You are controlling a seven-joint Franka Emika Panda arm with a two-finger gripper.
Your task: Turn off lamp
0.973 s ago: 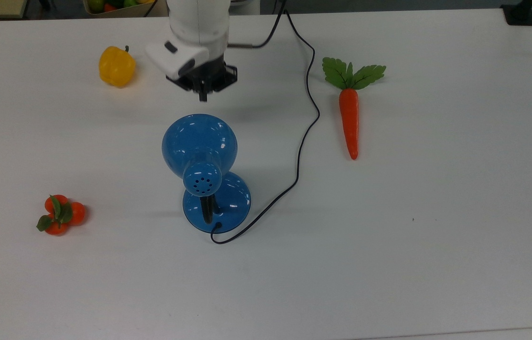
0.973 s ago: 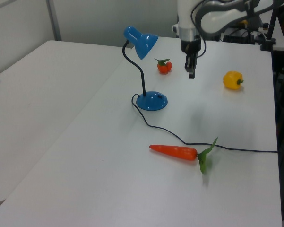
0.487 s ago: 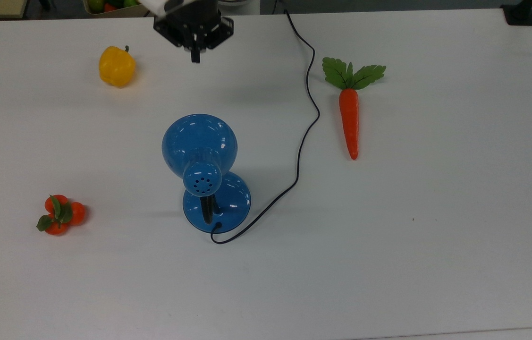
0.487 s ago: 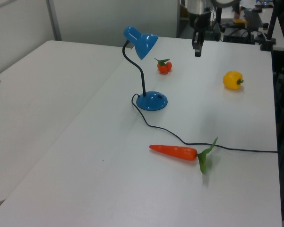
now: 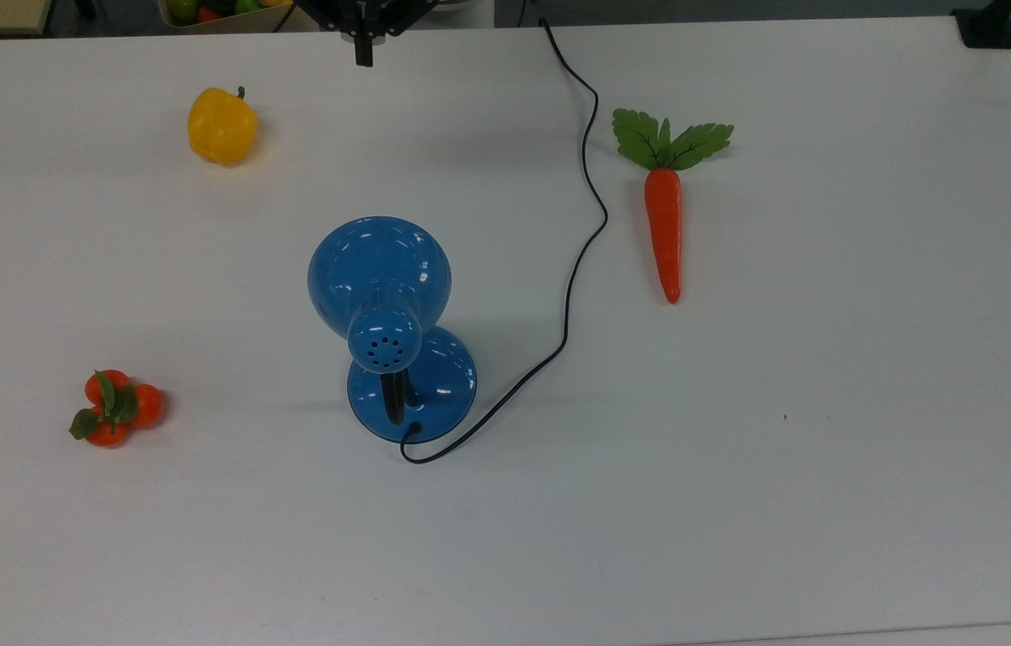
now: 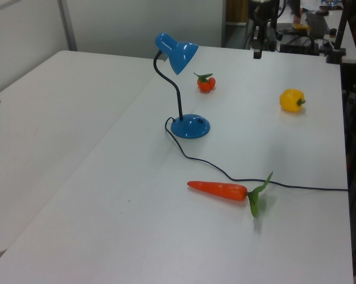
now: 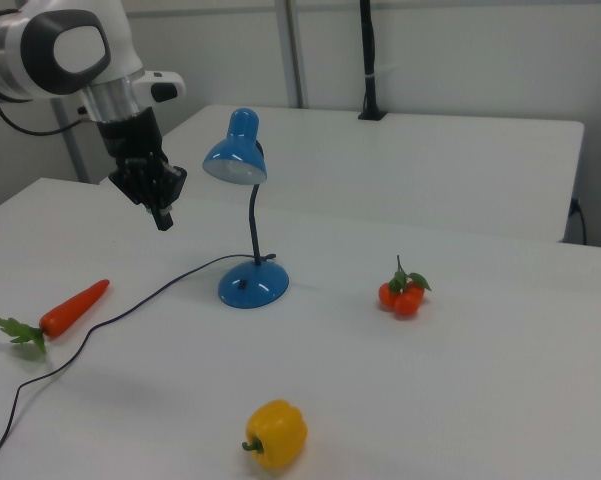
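Near the middle of the white table (image 5: 738, 449) stands the lamp (image 5: 384, 309), its round blue base (image 5: 442, 381) flat on the surface and its black neck (image 7: 252, 225) rising to a blue dome shade (image 5: 378, 269) dotted with vent holes at the back. From the top view, the shade leans toward the table's far edge, covering part of the base. A thin black cord (image 5: 572, 260) loops out from the base's near side, curves off to the top view's right and runs up to the far edge of the table.

High above the far edge hangs the gripper (image 5: 364, 56), pointing down, well apart from the lamp and touching nothing; in the right view (image 7: 163, 215) it hovers off the shade's left side, above the cord. Its fingers appear pressed together with nothing between them.

A yellow pepper (image 5: 221, 126) sits near the far edge, toward the top view's left. A carrot (image 5: 664, 229) with green leaves lies beyond the cord on the top view's right, its tip pointing toward the near edge. A cluster of small tomatoes (image 5: 115, 408) with leaves rests toward the table's left edge in the top view, level with the lamp's base.
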